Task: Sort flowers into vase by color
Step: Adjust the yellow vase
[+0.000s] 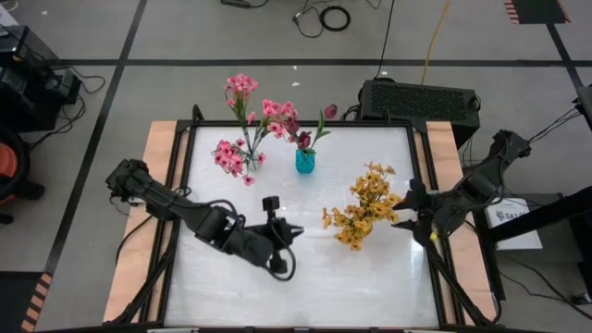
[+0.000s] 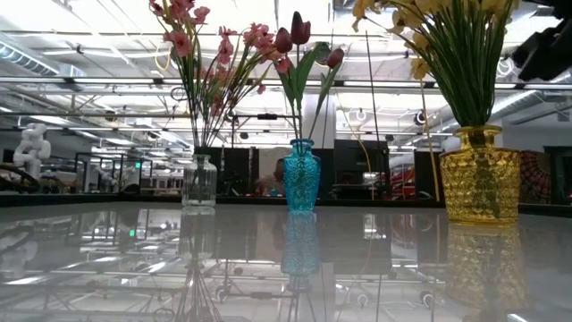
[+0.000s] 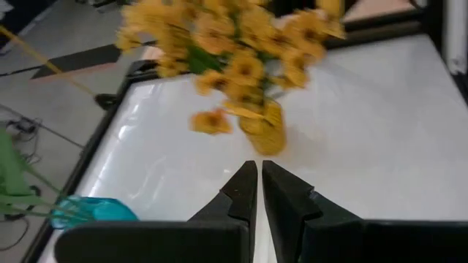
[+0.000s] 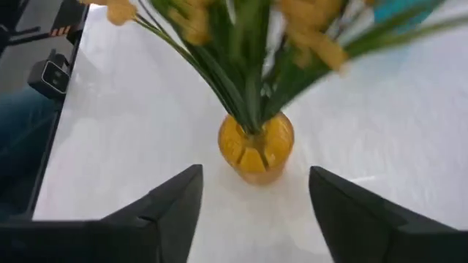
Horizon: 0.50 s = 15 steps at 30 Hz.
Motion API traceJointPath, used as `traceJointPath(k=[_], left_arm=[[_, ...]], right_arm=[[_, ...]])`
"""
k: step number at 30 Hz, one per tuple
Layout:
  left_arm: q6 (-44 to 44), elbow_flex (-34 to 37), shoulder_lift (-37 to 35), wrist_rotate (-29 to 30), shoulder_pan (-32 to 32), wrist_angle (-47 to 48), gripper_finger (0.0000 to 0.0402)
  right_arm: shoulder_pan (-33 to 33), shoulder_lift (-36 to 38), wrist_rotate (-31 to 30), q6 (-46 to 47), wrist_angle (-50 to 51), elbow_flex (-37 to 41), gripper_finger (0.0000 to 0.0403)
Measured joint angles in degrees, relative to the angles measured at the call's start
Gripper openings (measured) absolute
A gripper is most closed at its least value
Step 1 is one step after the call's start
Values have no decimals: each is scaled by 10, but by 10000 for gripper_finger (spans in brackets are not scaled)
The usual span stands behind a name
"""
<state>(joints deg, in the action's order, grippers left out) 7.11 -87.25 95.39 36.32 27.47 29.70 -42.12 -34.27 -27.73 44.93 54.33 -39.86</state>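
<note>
yellow flowers (image 4: 241, 44) seen in yellow vase (image 4: 256, 150) just ahead of right gripper (image 4: 256, 212), fingers spread apart, empty | left gripper (image 3: 259, 191) fingers pressed together, vase farther ahead on counter (image 1: 305, 277)

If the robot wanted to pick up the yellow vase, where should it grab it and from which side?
Probably by the round, bumpy body of the yellow vase, low down, coming in level from the table's right side. The yellow flowers spread wide above it, so reaching from overhead would crush them. The right gripper already faces the vase, partly open. The left gripper sits shut, farther off.
</note>
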Motion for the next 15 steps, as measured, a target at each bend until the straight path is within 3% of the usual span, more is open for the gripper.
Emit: traceJointPath(k=[5, 13, 15], left_arm=[[0, 0, 0, 3, -2, 3, 31], [-5, 41, -8, 29, -8, -12, 31], [-4, 57, -9, 29, -18, -25, 31]], right_arm=[[-34, 61, -4, -1, 17, 0, 176], [-77, 106, -50, -162, -79, 0, 25], [-84, 106, -70, -180, -80, 0, 8]])
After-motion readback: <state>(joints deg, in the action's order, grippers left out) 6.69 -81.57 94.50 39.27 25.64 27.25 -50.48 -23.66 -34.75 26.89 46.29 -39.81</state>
